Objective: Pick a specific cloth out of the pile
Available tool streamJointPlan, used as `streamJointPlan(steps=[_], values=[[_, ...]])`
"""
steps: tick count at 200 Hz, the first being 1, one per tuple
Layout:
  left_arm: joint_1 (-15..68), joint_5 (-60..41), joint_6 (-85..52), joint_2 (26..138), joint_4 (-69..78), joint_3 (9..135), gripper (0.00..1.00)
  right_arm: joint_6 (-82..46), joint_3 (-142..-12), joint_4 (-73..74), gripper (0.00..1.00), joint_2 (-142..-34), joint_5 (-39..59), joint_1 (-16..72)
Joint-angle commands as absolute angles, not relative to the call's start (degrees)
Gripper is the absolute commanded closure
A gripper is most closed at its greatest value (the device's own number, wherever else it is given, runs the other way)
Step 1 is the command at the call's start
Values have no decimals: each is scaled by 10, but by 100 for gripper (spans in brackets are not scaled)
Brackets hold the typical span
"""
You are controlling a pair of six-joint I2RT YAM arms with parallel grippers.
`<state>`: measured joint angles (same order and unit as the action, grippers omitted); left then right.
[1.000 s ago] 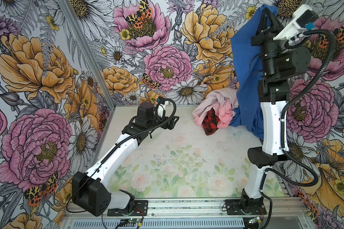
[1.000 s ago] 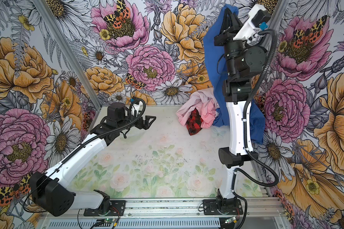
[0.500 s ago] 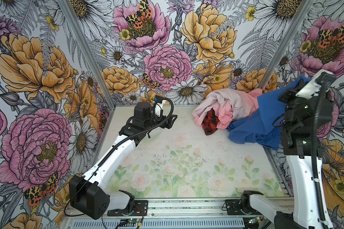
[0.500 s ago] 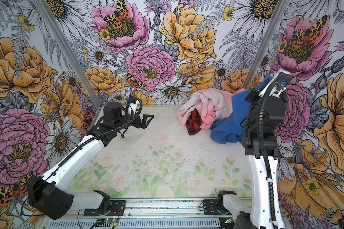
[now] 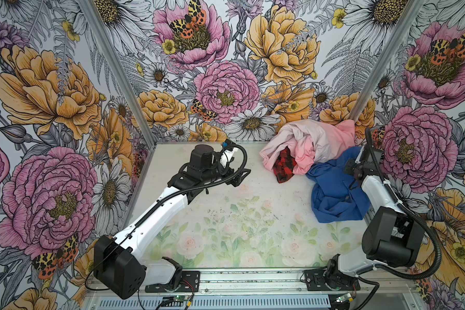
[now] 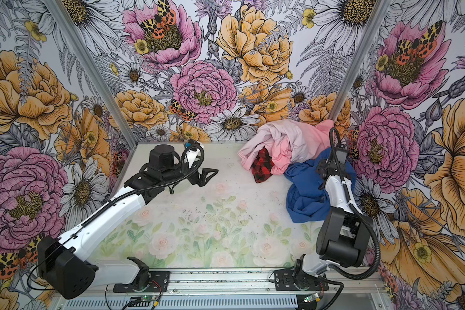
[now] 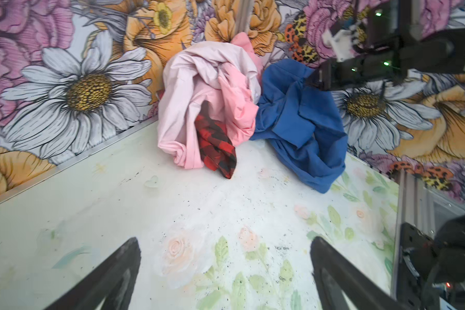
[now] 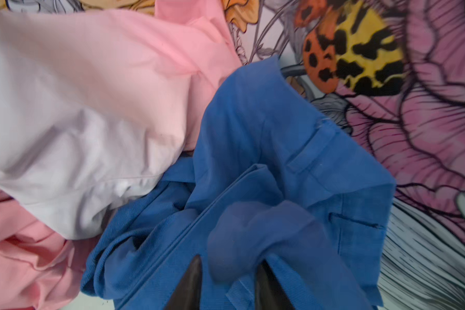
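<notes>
**Blue lies beside the heap, right jaws parted over it**

The soft, wrinkled royal-blue cloth [image 5: 333, 198] lies crumpled on the flower-printed table top [image 5: 226, 214]. It is just beside the pile [image 5: 314, 139] of pink garments, on the side nearest the right arm's base. Its upper edge touches the salmon folds, and the rest spreads away from the pile.

In the right wrist view the right gripper [image 8: 228, 284] sits low over that blue fabric. Its dark fingertips [image 8: 192, 281] stand apart. A blurred blue fold lies between them, and nothing shows it being pinched.

The left gripper [image 7: 223, 268] hangs over bare table, well away from the pile on its far side. Its jaws are spread wide and nothing is in them.

How will the cloth handle? It looks light and limp, with no stiffness. It should sag and trail from whatever point lifts it. The weave looks ribbed and matte, so it is probably not slippery, and it is not fragile.

The best hold is probably a bunched ridge or one of the stitched seams near the middle of the heap, since a single thin layer could slide out. A grip on the side away from the pile looks safest. Where blue meets pink, a tail could drag a neighbour along.

Now the count:
- One royal-blue cloth.
- One red-and-black checked cloth [image 5: 285, 167], poking out at the pile's near edge.
- One pale pink garment [image 5: 287, 137].
- At least one salmon pink garment [image 5: 338, 137]; the folds hide whether there are more.
- Two arms, each with one gripper.
</notes>
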<state>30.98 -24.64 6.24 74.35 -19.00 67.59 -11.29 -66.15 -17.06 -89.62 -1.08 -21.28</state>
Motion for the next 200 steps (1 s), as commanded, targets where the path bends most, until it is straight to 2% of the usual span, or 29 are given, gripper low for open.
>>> streamJointPlan(steps=[1,10,18,29,95,115,162,174,200], values=[[334,-327,113,724,-193,667,1,-122,-675,-154,54,-929,28,-205],[337,-341,110,727,-193,669,1,-127,-677,-155,50,-941,30,-201],[340,-349,107,730,-193,671,1,-134,-682,-162,40,-955,26,-197],[342,-356,104,732,-193,673,1,-142,-690,-177,35,-972,16,-190],[351,-354,102,731,-193,674,1,-151,-730,-238,32,-1065,15,-139],[352,-350,100,729,-193,674,1,-153,-745,-273,34,-1094,3,-137],[352,-354,100,728,-193,675,1,-134,-760,-319,53,-1144,45,-138],[352,-353,100,727,-193,675,1,-130,-758,-320,63,-1149,55,-137],[352,-343,102,725,-195,676,1,-122,-749,-321,91,-1141,60,-136]])
